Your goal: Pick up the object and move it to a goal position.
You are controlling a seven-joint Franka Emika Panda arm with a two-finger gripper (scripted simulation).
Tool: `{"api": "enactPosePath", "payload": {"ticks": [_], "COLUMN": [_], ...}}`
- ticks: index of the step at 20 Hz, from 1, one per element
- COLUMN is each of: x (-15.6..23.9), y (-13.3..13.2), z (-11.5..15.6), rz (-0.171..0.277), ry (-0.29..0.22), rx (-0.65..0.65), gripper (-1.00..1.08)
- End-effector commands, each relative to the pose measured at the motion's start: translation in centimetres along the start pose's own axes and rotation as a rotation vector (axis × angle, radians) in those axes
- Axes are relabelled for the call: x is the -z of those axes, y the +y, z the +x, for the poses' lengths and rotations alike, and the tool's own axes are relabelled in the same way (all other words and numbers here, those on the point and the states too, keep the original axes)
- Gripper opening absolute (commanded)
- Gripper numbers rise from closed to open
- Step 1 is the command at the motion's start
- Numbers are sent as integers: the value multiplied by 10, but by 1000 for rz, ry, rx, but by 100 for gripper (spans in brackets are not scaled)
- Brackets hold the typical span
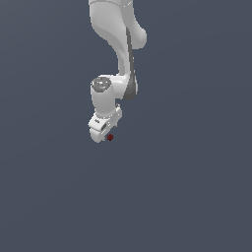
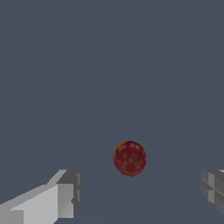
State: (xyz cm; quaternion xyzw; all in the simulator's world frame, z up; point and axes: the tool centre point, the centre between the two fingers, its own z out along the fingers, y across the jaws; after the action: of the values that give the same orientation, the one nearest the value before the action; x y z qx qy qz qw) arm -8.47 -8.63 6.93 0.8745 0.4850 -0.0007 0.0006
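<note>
The object (image 2: 129, 158) is a small dark red rounded lump with pale speckles, lying on the flat grey ground. In the exterior view the object (image 1: 110, 137) shows as a tiny red speck just beside the lower end of the white gripper (image 1: 102, 134). The wrist view shows the gripper (image 2: 140, 194) open, with one pale finger (image 2: 61, 197) and the other grey finger (image 2: 213, 189) far apart. The lump sits in line with the gap between them, a little beyond the fingertips, touching neither.
The white arm (image 1: 118, 44) comes down from the upper middle of the exterior view. All around is plain grey-blue ground (image 1: 197, 197) with no other objects or edges in sight.
</note>
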Motion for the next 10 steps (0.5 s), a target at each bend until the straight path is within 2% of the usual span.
{"api": "enactPosePath", "payload": {"ticks": [1, 10], "x": [-1, -7], "y": [-1, -1], "z": [-1, -2], "rz": [0, 0], "ry": [1, 1], "rx": [19, 25], "gripper": [100, 100]}}
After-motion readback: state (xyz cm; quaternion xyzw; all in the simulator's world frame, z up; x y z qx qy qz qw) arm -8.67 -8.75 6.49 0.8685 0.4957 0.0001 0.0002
